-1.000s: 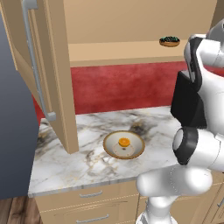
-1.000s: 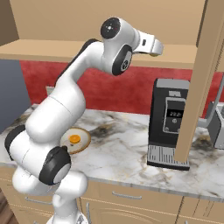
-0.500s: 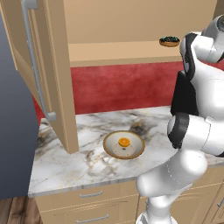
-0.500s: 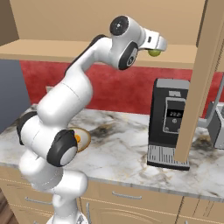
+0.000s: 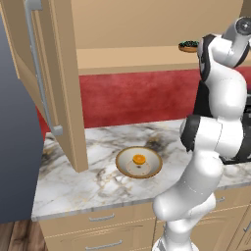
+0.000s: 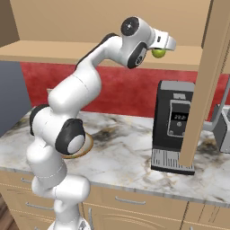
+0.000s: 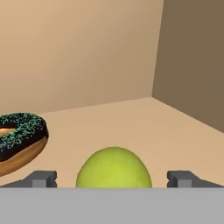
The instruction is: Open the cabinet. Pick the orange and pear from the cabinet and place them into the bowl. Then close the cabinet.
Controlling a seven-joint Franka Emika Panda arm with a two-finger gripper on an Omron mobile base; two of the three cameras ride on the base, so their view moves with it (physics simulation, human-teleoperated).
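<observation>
cabinet (image 5: 122,56) shelf: pear (image 7: 113,168) between open tool (image 7: 113,178) tips

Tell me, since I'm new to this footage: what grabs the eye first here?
The white arm reaching up into the open cabinet, its open end effector straddling the yellow-green pear on the shelf. A chocolate-frosted doughnut lies beside the pear. Down on the marble counter, the orange already sits in the bowl.

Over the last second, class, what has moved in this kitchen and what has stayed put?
The arm has reached further into the cabinet, bringing the open pincer either side of the pear, not yet gripped. The orange stays in the bowl; the doughnut has not moved.
</observation>
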